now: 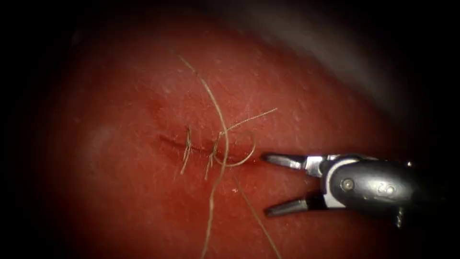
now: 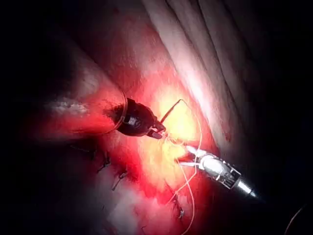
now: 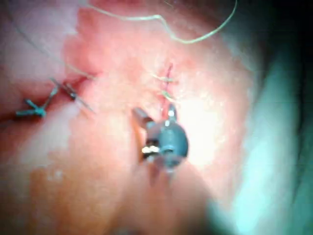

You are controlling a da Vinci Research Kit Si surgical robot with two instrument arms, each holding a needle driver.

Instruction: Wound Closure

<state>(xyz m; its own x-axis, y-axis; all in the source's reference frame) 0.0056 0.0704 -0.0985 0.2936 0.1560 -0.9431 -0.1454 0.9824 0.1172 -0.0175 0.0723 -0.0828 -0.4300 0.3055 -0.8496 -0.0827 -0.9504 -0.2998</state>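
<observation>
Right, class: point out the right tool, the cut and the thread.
right tool point(image 1: 275, 183), endoscope view, midway between its open tips.
cut point(image 1: 168, 140), endoscope view, its left end.
thread point(image 1: 213, 98), endoscope view, the long strand above the cut.

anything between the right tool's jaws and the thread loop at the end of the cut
Nothing visible does. The right tool has its jaws open and empty just right of the cut; the thread loop lies on bare tissue beside its upper jaw tip.

The long pale tan thread point(image 1: 221, 144) runs off the endoscope view's edge at 6 o'clock. The right arm's grey metal tool point(image 1: 268, 184) is cut off at 3 o'clock, its shaft unseen. The curved needle's whereabouts cannot be told.
</observation>
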